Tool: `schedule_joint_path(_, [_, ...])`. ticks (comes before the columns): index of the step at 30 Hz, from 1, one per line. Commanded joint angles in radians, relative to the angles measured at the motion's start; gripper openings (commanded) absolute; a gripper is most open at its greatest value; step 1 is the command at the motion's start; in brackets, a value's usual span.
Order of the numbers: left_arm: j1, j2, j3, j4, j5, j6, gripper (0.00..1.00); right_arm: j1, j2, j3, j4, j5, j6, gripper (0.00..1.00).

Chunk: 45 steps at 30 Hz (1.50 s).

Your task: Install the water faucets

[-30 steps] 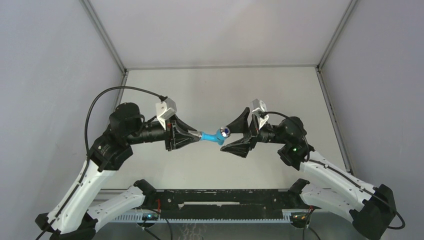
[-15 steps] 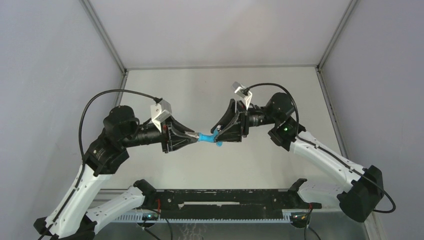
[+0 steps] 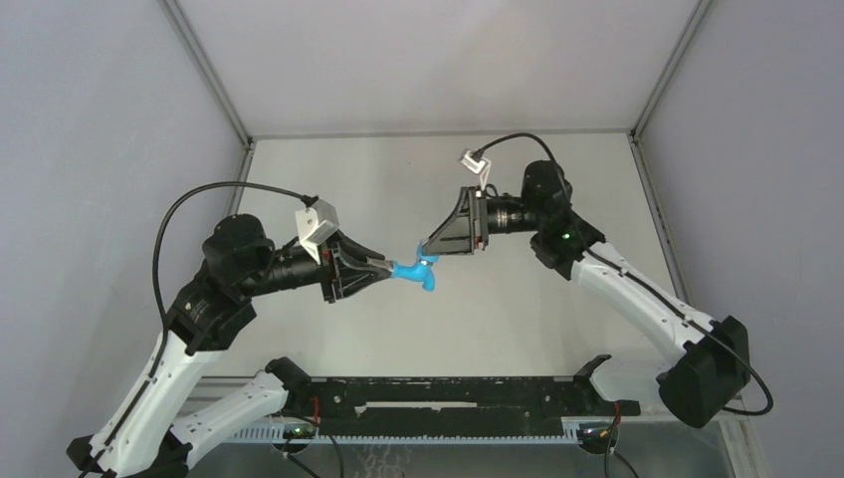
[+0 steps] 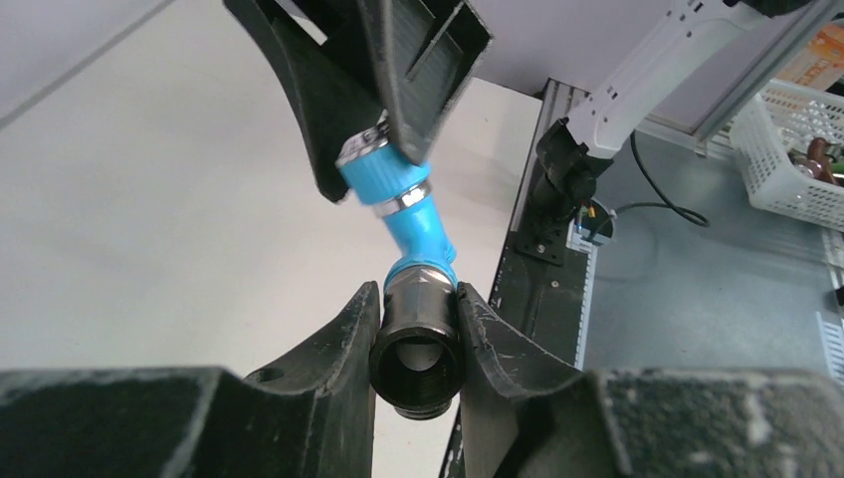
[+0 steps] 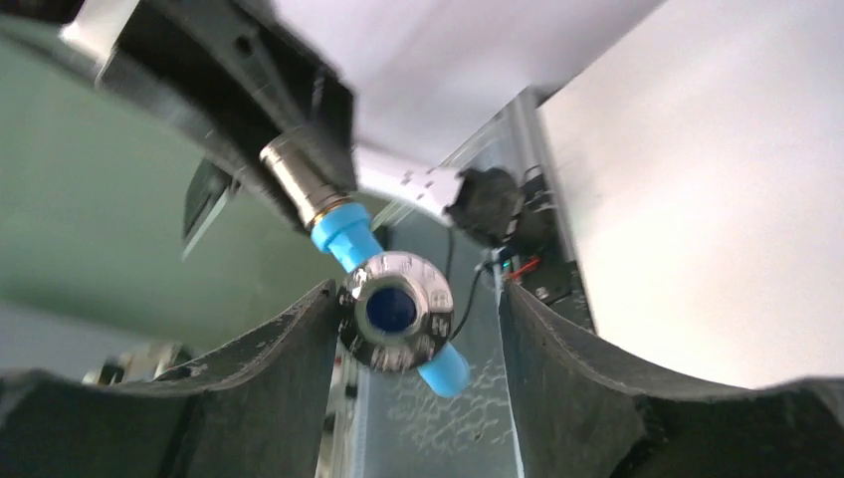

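Observation:
The water faucet (image 3: 412,269) is a bright-blue bent tap held in the air over the white table. My left gripper (image 3: 384,267) is shut on its dark metal threaded end (image 4: 418,339), which sits squeezed between both fingers. In the left wrist view the blue body (image 4: 419,227) rises toward my right gripper (image 4: 383,124). My right gripper (image 3: 427,247) straddles the tap's far head. In the right wrist view that silver-ringed head (image 5: 393,311) touches one finger (image 5: 299,344), with a clear gap to the other, so the right gripper (image 5: 418,299) is open. No separate grey fitting shows.
A black rail (image 3: 448,398) runs along the near table edge between the arm bases. Grey walls and metal posts (image 3: 214,80) close in the white table (image 3: 398,179). A white basket (image 4: 796,149) stands beyond the table's edge in the left wrist view.
My right arm swung up and back, turned its wrist and brought narrower jaws over the tap's head. The left gripper kept its grip and shifted slightly; the tap's free end now points downward.

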Motion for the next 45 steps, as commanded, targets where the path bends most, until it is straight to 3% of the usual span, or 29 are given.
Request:
schedule_joint_path(1, [-0.006,-0.007,0.027,0.097,-0.022,0.015,0.00,-0.081,-0.145,0.008,-0.265,0.306,-0.188,0.73])
schedule_joint_path(4, [-0.005,0.028,0.073,0.091,-0.065,-0.071,0.00,-0.098,-0.234,-0.009,-0.299,0.406,-0.261,0.97])
schedule_joint_path(11, [0.005,0.278,0.309,-0.203,-0.098,-0.207,0.00,-0.094,-0.394,-0.054,-0.403,0.697,-0.465,1.00])
schedule_joint_path(14, [0.026,0.333,0.329,-0.229,-0.051,-0.258,0.00,-0.074,-0.458,-0.111,-0.352,0.764,-0.524,1.00])
schedule_joint_path(16, [0.034,0.348,0.318,-0.201,-0.016,-0.301,0.00,0.027,-0.486,-0.118,-0.352,0.885,-0.655,1.00])
schedule_joint_path(19, [0.041,0.370,0.314,-0.167,0.028,-0.357,0.00,0.304,-0.496,-0.139,-0.330,1.229,-0.934,1.00])
schedule_joint_path(22, [0.050,0.397,0.343,-0.184,0.013,-0.400,0.00,0.509,-0.496,-0.213,-0.207,1.456,-1.149,1.00])
schedule_joint_path(24, [0.066,0.413,0.372,-0.226,-0.009,-0.453,0.00,0.584,-0.507,-0.279,-0.089,1.502,-1.278,1.00])
schedule_joint_path(27, [0.107,0.404,0.340,-0.167,0.054,-0.593,0.00,0.668,-0.505,-0.360,0.050,1.540,-1.396,1.00])
schedule_joint_path(35, [0.119,0.394,0.282,-0.101,0.082,-0.674,0.00,0.822,-0.347,-0.373,0.210,1.713,-1.657,1.00])
schedule_joint_path(40, [0.118,0.389,0.280,-0.098,0.091,-0.668,0.00,0.852,-0.116,-0.379,0.559,1.989,-1.999,1.00])
schedule_joint_path(42, [0.118,0.385,0.278,-0.098,0.092,-0.663,0.00,0.856,-0.047,-0.387,0.704,2.025,-2.125,1.00])
schedule_joint_path(45, [0.119,0.382,0.279,-0.109,0.090,-0.653,0.00,0.861,-0.020,-0.388,0.767,2.022,-2.152,0.94])
